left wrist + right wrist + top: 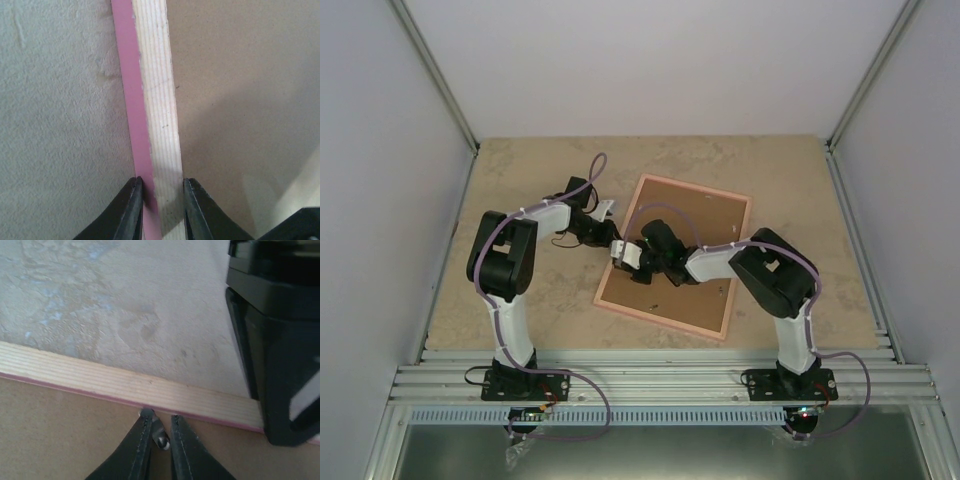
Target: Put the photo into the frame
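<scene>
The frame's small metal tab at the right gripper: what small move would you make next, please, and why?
Probably swing the metal tab off the backing board, toward the wooden rail. The frame lies back-up with the board in place, the right gripper is partly open around that tab, and the left gripper straddles the rail as if steadying it.

Both grippers are crowding the left edge of the frame point(700, 187). The left gripper point(161, 200) is straddling the rail, and its black body is standing just beside the right gripper point(161, 422), blocking that side. The table point(520, 170) is lying open left of the frame and behind it. Walls point(380, 150) are hemming in both flanks.
</scene>
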Available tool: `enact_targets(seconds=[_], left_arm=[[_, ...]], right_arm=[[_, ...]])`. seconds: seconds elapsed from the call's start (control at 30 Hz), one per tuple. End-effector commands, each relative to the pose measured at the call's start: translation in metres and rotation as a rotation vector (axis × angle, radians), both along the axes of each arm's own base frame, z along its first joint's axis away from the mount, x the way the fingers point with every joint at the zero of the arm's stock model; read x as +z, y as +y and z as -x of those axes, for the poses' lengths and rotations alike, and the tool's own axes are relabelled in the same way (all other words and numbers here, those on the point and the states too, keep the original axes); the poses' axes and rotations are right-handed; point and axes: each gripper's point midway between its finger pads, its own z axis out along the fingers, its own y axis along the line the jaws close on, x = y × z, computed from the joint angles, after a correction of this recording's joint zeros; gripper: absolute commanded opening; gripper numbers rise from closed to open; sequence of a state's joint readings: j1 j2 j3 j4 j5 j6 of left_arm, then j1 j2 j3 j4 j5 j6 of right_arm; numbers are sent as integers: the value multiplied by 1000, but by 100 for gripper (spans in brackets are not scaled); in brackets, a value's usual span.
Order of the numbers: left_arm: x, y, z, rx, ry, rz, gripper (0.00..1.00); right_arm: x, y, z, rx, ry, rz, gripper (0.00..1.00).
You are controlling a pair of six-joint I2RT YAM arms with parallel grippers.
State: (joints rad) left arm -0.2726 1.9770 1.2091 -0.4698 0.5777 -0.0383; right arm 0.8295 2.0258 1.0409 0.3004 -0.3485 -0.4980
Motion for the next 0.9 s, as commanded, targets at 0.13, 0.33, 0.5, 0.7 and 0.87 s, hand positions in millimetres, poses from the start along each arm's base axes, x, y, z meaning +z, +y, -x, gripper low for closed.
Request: enact_targets(seconds=[0.13,0.33,0.5,0.7,0.87], left_arm=[[-48,15,35,-12,145,-107,0],[-49,14,34,-12,148,-106,0],[-50,14,33,-11,144,-106,0],[-52,14,35,-11,152,-107,0],[-52,14,35,-12,153,-107,0]], right_arm=[[-23,-37,-10,-120,16,93,21],[-33,-28,12,10,95,113,25],[-41,-25,28,85,152,137,25],[-53,-18,24,59,178,178,23],[-80,-29,18,20,172,257,21]])
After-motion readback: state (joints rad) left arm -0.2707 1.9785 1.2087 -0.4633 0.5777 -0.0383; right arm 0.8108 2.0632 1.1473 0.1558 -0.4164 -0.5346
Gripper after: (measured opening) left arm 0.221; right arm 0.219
